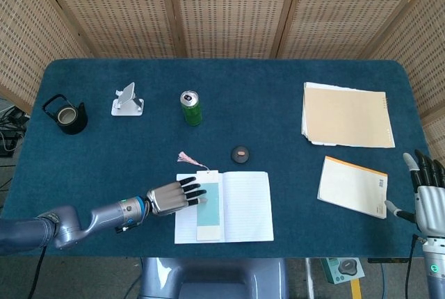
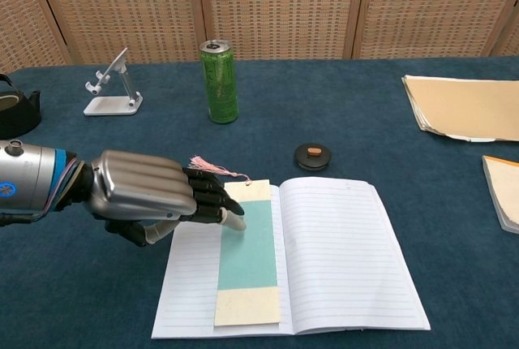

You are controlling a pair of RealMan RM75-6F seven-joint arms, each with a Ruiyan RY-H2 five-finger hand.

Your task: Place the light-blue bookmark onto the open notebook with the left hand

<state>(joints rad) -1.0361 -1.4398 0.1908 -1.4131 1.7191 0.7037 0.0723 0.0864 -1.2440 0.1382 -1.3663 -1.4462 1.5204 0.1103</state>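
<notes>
Light-blue bookmark (image 2: 249, 261) flat on left page of open notebook (image 2: 340, 260), lying along the page beside the centre fold; cream band at its near end, cream top edge at the far end. Pink tassel (image 2: 204, 165) trailing off the far end onto the table (image 2: 365, 130), just past the notebook's upper left corner. In head view, same layout: bookmark (image 1: 209, 204) on the notebook (image 1: 243, 205), tassel (image 1: 186, 158) up and to the left.

Left robot hand (image 2: 154, 193) low over the notebook's left margin, palm down, fingers half bent and slightly apart, holding nothing. Fingertips (image 2: 233, 221) at the bookmark's left edge; contact or small gap, cannot tell. Head view shows left robot hand (image 1: 170, 197) over the notebook's left edge, forearm running off toward the lower left.

Right robot hand (image 1: 427, 198) at the table's right edge, fingers straight and spread, empty; out of the chest view.

Small dark round object (image 2: 313, 155) just beyond the notebook's far edge. Green can (image 2: 220, 81) upright further back. White phone stand (image 2: 109, 89) to the left of the can. Open black teapot near the far left edge. Stack of tan papers (image 1: 346, 115) at far right. Orange-edged notepad (image 1: 353, 186) nearer, below the stack.
</notes>
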